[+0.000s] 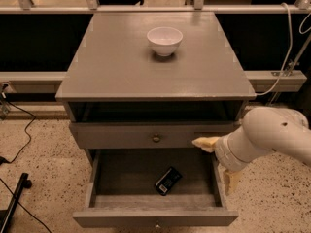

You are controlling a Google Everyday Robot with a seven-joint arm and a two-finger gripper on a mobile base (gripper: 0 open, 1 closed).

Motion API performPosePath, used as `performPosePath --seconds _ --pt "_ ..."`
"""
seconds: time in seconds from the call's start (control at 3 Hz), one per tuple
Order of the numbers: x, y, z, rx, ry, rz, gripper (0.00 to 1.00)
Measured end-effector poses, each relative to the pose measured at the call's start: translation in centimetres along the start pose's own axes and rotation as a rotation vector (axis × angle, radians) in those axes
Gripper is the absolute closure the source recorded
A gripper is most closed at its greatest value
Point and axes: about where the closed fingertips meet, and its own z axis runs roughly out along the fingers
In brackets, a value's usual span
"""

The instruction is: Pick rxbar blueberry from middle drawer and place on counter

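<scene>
The rxbar blueberry (168,180) is a small dark packet with a white patch. It lies flat on the floor of the open middle drawer (154,216), right of centre. My gripper (218,162) is at the drawer's right side, level with the closed drawer front above. Its two pale fingers (204,143) are spread apart and empty. One points left over the drawer's right rear corner, the other hangs outside the right wall. The gripper is to the right of the bar and above it, not touching it. The counter (121,62) is the grey cabinet top.
A white bowl (164,40) stands on the counter at the back, near the middle. The closed drawer front with a knob (156,138) is just above the open drawer. A cable (19,137) runs over the floor at the left, and a white cable (287,57) hangs at the right.
</scene>
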Motion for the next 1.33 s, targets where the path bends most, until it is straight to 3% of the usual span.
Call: performPosePath --seconds 0.33,0.67,1.33 --pt "1.1 2.3 2.6 -0.128 0.001 -0.202 0.0" --pt "2.2 3.1 3.3 -0.131 -0.01 -0.315 0.0" --pt "2.1 3.0 3.7 -0.14 -0.009 -0.348 0.0"
